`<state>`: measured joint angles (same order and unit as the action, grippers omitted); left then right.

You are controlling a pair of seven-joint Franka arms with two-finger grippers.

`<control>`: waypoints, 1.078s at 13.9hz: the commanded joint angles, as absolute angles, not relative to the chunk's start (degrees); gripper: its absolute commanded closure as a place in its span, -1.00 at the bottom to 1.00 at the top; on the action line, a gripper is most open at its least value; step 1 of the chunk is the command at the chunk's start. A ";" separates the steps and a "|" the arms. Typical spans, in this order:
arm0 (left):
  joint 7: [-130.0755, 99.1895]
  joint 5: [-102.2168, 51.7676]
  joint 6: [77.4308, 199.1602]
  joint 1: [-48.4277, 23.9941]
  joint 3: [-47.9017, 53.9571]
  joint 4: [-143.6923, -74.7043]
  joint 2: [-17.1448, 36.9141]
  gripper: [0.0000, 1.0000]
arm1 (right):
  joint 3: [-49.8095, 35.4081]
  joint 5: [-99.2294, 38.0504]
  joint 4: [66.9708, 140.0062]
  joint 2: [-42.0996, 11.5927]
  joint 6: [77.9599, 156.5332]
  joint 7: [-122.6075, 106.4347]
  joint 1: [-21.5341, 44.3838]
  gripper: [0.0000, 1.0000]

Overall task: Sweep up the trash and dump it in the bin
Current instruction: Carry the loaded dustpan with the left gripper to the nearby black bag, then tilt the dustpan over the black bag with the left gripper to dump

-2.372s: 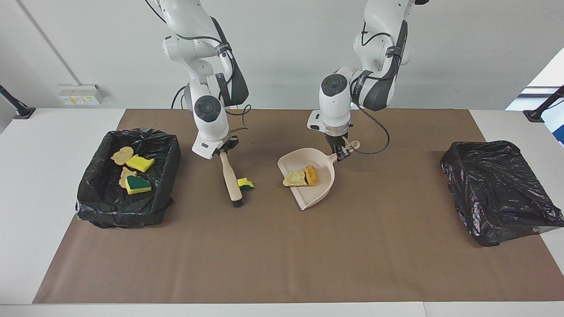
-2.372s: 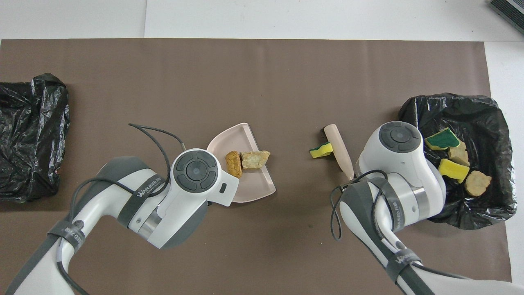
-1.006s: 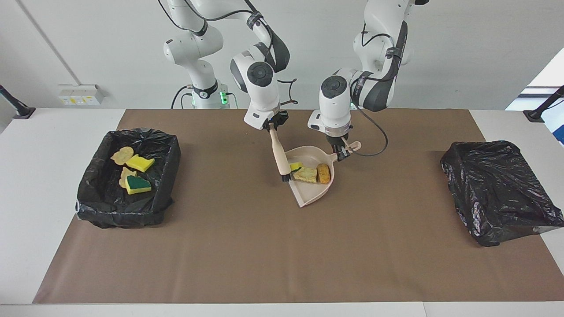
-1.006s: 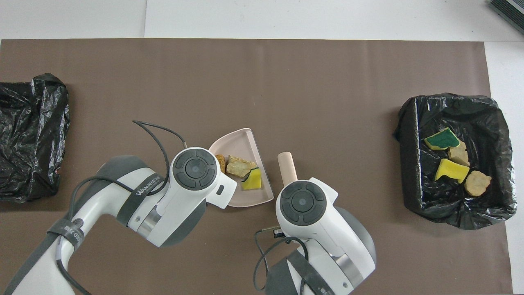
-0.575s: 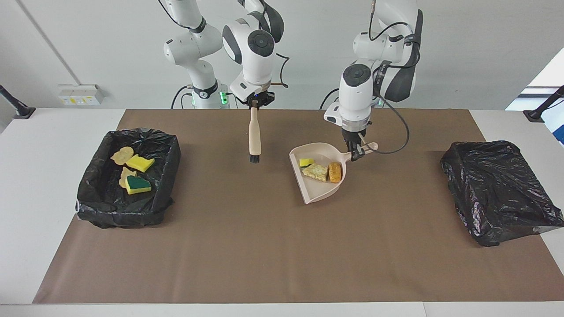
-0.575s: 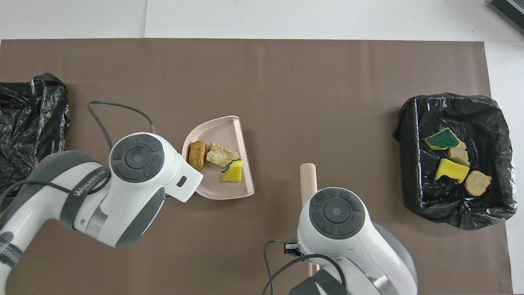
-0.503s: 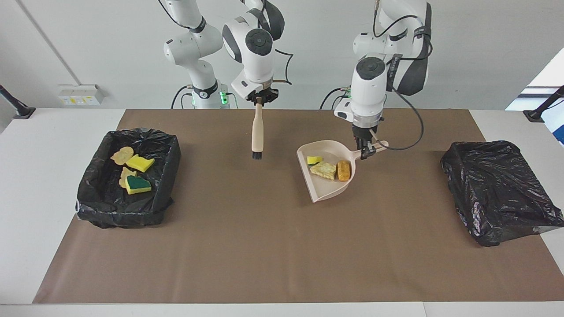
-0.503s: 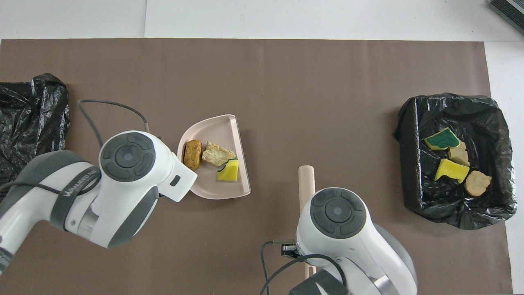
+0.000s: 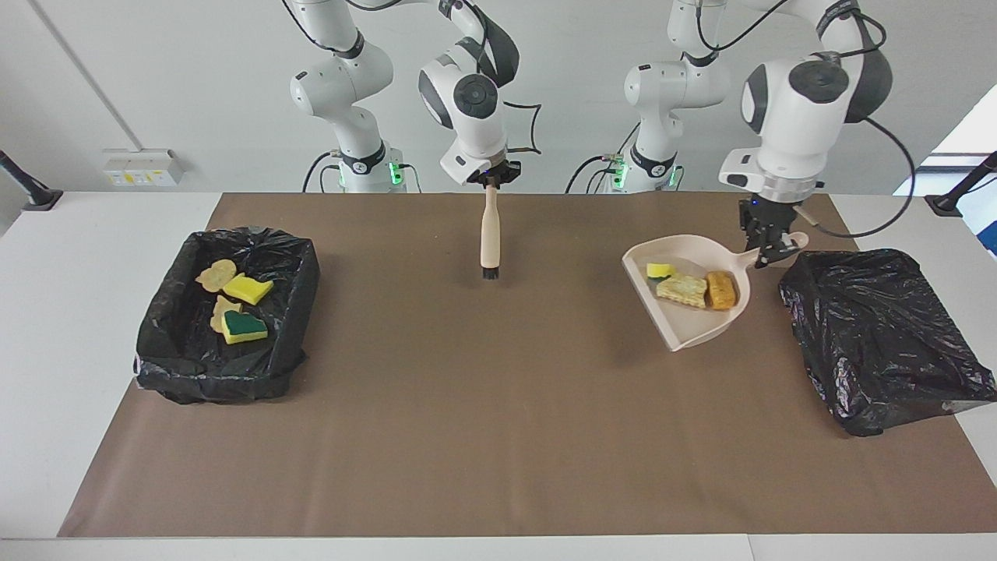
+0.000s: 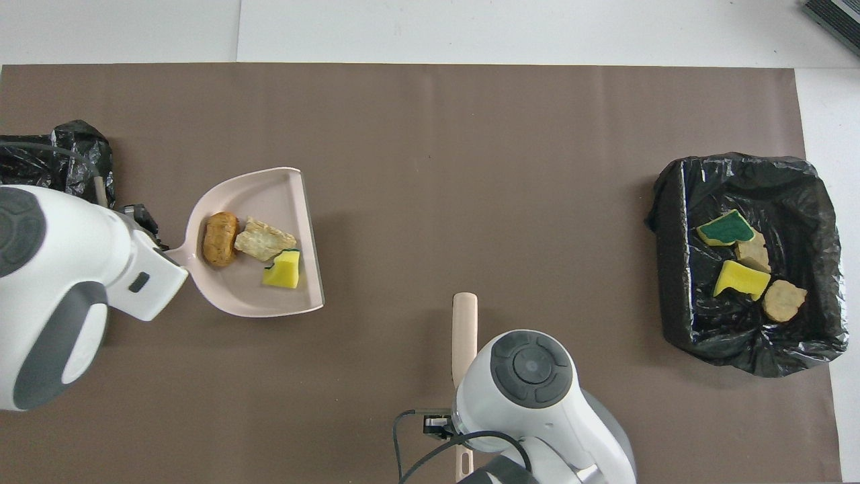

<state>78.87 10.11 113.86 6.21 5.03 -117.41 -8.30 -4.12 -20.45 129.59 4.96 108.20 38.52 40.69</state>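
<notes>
- Brown paper (image 9: 483,436) covers the counter (image 9: 93,327), with white wall above where the two arms are mounted.
- Two black-lined bins sit at the counter's ends: the bin (image 9: 884,339) toward the left arm's end shows no trash, while the other bin (image 9: 226,312) toward the right arm's end holds four scraps (image 9: 237,304).
- Raised in the air just beside the first bin, the pink dustpan (image 9: 689,312) carries the other three pieces of trash (image 9: 689,287): a yellow-green sponge bit, a pale bread lump and an orange lump, lying mid-pan toward the handle.
- Held roughly level over the middle of the counter, clear of everything, is the brush (image 9: 489,238).
- Left hand (image 9: 767,245) is clamped on the dustpan's handle end, close to the near bin's rim.
- Right hand (image 9: 491,178) is shut on the brush's handle and is moving.
- Step in hand, as I judge it: carrying the loaded pan to the bin to dump it.
- To do it well, keep the pan level or tipped slightly handle-down until its open lip is fully over the bin's hollow.
- Then tip lip-down smoothly, low over the liner, so the light sponge bit does not bounce out.
- Mind the loose liner; the pan's edge could snag it.
</notes>
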 commanded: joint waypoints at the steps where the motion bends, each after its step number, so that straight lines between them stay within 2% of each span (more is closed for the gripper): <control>1: 85.24 6.26 113.64 12.72 5.98 -113.39 -6.16 1.00 | -4.13 -22.24 131.65 5.98 109.60 40.86 41.04 1.00; 5: 89.46 5.36 113.47 19.41 5.98 -106.72 -1.07 1.00 | -4.13 -22.76 134.20 4.66 115.13 42.36 43.50 1.00; 10: 93.60 5.53 111.71 26.35 5.98 -92.83 9.83 1.00 | -4.13 -22.76 136.31 4.31 119.51 42.10 45.26 1.00; 15: 100.01 6.94 113.29 31.73 5.80 -89.03 14.67 1.00 | -4.04 -21.89 136.50 2.99 121.55 40.79 44.83 1.00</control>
<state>97.45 6.58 113.86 29.85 5.06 -92.09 12.68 -4.10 -21.43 135.94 3.38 120.07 41.16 45.20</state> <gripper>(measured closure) 0.678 0.736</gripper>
